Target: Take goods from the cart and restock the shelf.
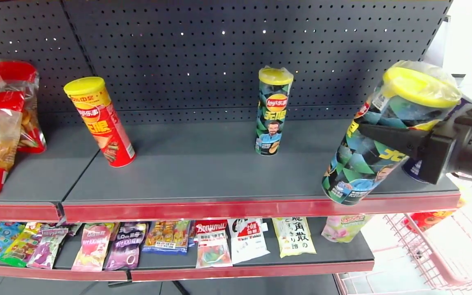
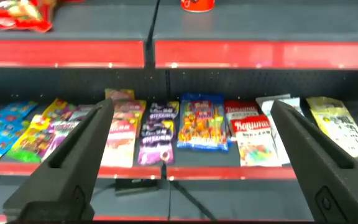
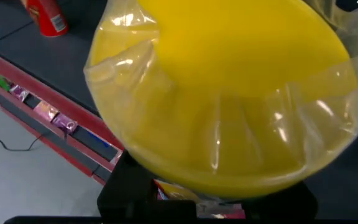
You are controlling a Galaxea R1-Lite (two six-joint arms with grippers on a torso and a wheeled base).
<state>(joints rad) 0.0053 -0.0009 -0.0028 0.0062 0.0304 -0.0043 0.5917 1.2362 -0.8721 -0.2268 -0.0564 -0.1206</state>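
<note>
**R gripper holds chip can at upper shelf edge**

R gripper (image 1: 373, 131) is clamped around a green-black chip can (image 1: 357, 174) w/ a yellow lid (image 3: 229, 93) under clear wrap. The can is tilted, base over the red front lip at the right end of the upper shelf (image 1: 203, 164); can't tell if it touches.

L gripper (image 2: 191, 106) has its fingers spread wide w/ nothing between them, facing the candy packets (image 2: 197, 121) on the lower shelf (image 1: 334, 250).

A matching can (image 1: 273, 112) stands upright mid-shelf and a red can (image 1: 100, 123) further left. The cart (image 1: 436, 262) is at lower right.

Two green cans (image 1: 274, 114) (image 1: 359, 174), one red can (image 1: 104, 127)
</note>
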